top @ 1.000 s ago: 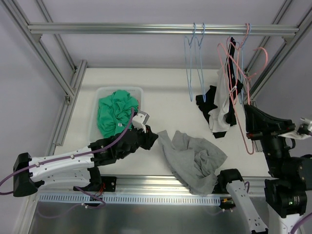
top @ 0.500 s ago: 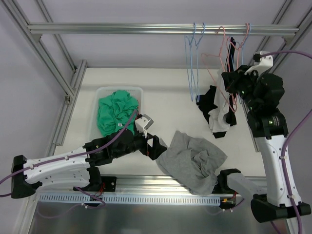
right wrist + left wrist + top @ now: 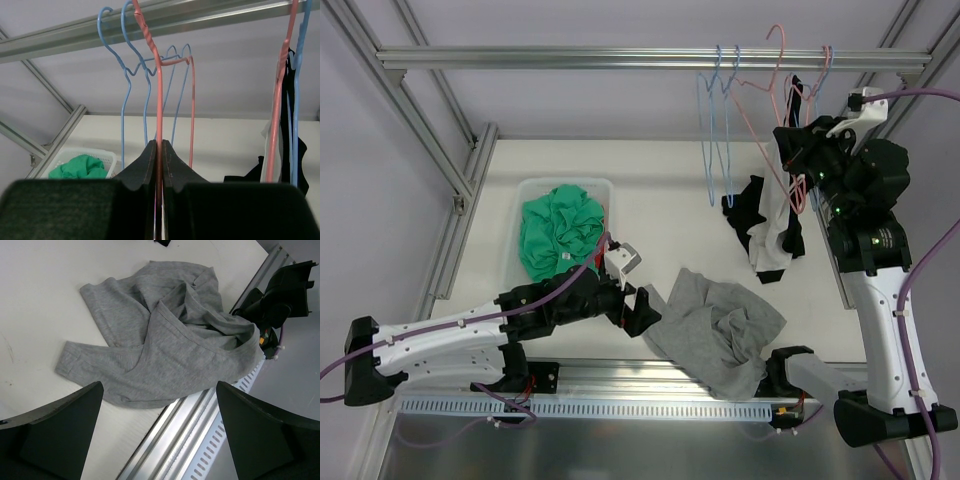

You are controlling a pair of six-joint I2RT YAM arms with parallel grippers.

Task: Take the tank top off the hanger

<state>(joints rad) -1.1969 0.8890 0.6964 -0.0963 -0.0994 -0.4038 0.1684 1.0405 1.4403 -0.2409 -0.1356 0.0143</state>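
Observation:
The grey tank top [image 3: 715,325] lies crumpled on the table by the near edge, free of any hanger; in the left wrist view the tank top [image 3: 170,340] spreads out just beyond the fingers. My left gripper [image 3: 635,300] hovers at its left edge, open and empty [image 3: 159,385]. A bare pink hanger [image 3: 775,110] is held up near the top rail, its hook just above the bar. My right gripper [image 3: 798,150] is shut on the hanger's wire [image 3: 159,75], which runs up from between the closed fingers [image 3: 160,142].
A white basket [image 3: 565,183] with a green garment [image 3: 560,235] stands at the left. Two blue hangers [image 3: 720,120] hang from the rail [image 3: 570,58]. Black and white garments [image 3: 770,225] hang on further hangers at the right. A metal channel [image 3: 200,425] borders the near edge.
My left gripper has opened and let go of the grey tank top, which now lies flat. The right arm has swung up from low on the right, carrying the pink hanger to the rail.

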